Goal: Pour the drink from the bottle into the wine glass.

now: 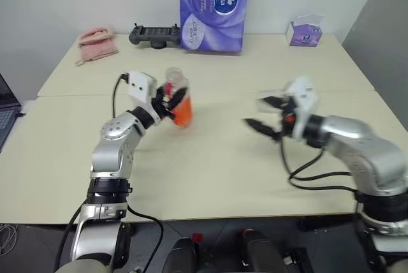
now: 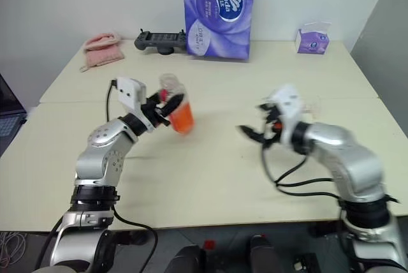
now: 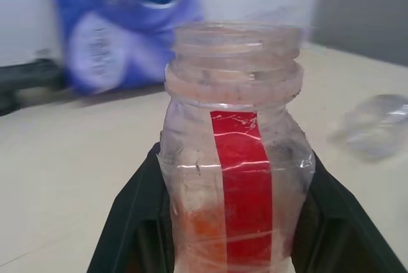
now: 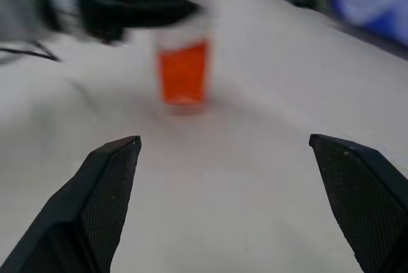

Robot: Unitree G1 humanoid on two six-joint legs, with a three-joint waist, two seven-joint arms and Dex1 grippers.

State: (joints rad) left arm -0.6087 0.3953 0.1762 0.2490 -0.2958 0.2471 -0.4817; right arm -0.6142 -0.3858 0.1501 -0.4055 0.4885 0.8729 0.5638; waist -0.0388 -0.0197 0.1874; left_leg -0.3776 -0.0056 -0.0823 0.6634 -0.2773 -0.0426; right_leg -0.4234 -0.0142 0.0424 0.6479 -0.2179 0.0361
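On the pale worktop, a large purple tissue pack stands at the back. The left gripper has its fingers closed around the uncapped bottle, the orange drink in its lower part. The right gripper, well apart, has fingers spread wide, empty.

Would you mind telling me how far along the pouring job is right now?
Done: the bottle is uncapped and gripped by the left gripper. In hand: it is upright, the drink inside. The right gripper is open and empty. Left: the pour; the wine glass looks to be lying on the table.
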